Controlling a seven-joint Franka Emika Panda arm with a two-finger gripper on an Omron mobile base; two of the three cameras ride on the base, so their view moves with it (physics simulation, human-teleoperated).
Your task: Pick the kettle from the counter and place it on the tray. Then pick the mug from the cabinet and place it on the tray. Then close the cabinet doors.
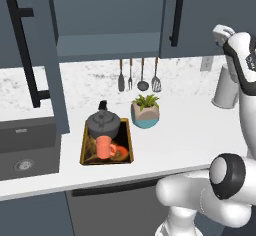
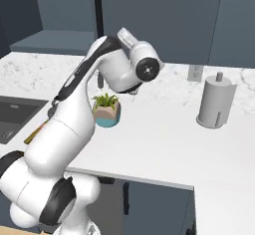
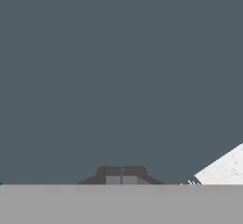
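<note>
The tray (image 1: 84, 145) is crowded: the kettle (image 1: 103, 124) fills its back half and the mug (image 1: 104, 148) stands just in front, touching or nearly so. A plant pot (image 1: 145, 111) sits just beside the tray's right rim. The open left door (image 1: 42, 55) hangs over the counter (image 1: 190, 130) beside the tray. Right of the pot, bare counter runs to the grey cylinder (image 2: 215, 101). The shelf (image 1: 107, 44) lies open.

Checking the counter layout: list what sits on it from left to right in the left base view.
Sink → tray holding the kettle and mug → plant pot → grey cylinder with a knob.
</note>
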